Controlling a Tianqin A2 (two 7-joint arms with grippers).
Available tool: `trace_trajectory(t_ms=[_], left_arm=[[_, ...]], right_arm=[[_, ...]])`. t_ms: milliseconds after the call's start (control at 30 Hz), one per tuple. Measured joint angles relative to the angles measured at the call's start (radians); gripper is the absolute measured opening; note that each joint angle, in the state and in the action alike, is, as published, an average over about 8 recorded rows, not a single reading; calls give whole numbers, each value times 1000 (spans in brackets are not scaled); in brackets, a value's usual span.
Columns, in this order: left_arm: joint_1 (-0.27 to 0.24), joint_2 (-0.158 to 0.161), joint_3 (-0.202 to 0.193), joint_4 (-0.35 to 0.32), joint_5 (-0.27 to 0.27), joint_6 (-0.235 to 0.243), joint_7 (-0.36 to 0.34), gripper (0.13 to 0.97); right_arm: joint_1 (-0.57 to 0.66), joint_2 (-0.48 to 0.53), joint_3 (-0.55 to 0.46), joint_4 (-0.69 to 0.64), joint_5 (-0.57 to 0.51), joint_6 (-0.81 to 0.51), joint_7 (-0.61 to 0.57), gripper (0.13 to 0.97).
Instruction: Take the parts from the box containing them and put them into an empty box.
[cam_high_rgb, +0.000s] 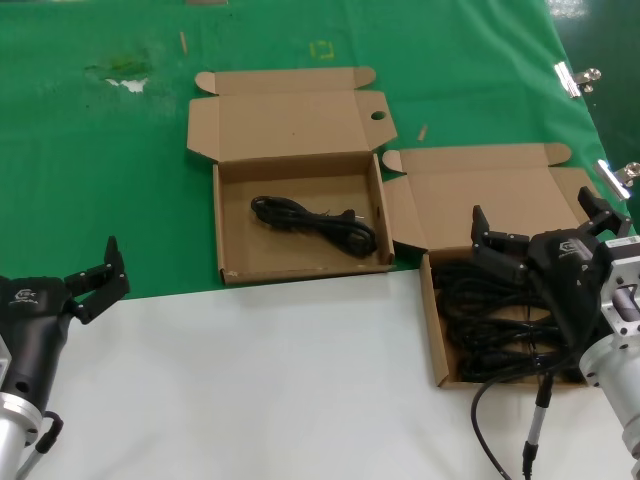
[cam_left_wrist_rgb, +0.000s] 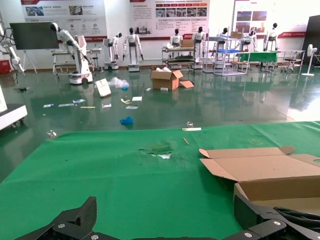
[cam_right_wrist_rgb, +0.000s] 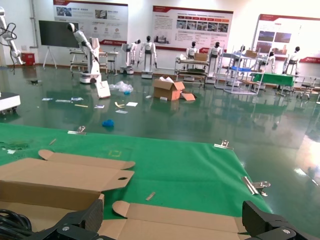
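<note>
Hovering at the left edge over the white part of the table (cam_high_rgb: 300, 380), left pincer (cam_high_rgb: 95, 277) spread wide, nothing between its fingers, well apart from both boxes. Further right, lying on the green cloth (cam_high_rgb: 100, 180), one shallow cardboard box (cam_high_rgb: 228, 225) with lid folded back, round hole near the lid's right corner; inside, a single black power cord (cam_high_rgb: 315, 222) stretched slantwise across the floor of the tray. Just beside it to the right, nearly touching at the lid flap, a twin box (cam_high_rgb: 436, 335) resting half on white, half on green, lid open too, holding a tangled heap of black cords (cam_high_rgb: 485, 320). Poised above that heap, right pincer (cam_high_rgb: 540, 228) spread wide, gripping nothing, fingers pointing toward the open lid. At the far right edge, metal clips (cam_high_rgb: 575, 78) pinning the cloth.
</note>
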Motion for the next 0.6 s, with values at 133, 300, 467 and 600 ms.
trace_trajectory(t_ms=[133, 300, 467, 600], left_arm=[[0, 0, 0, 0, 0, 0, 0, 966], [0, 0, 0, 0, 0, 0, 0, 966], [0, 0, 0, 0, 0, 0, 0, 966], [0, 0, 0, 0, 0, 0, 0, 966]], right_arm=[[0, 0, 0, 0, 0, 0, 0, 966], [0, 0, 0, 0, 0, 0, 0, 966], [0, 0, 0, 0, 0, 0, 0, 966], [0, 0, 0, 0, 0, 0, 0, 966]])
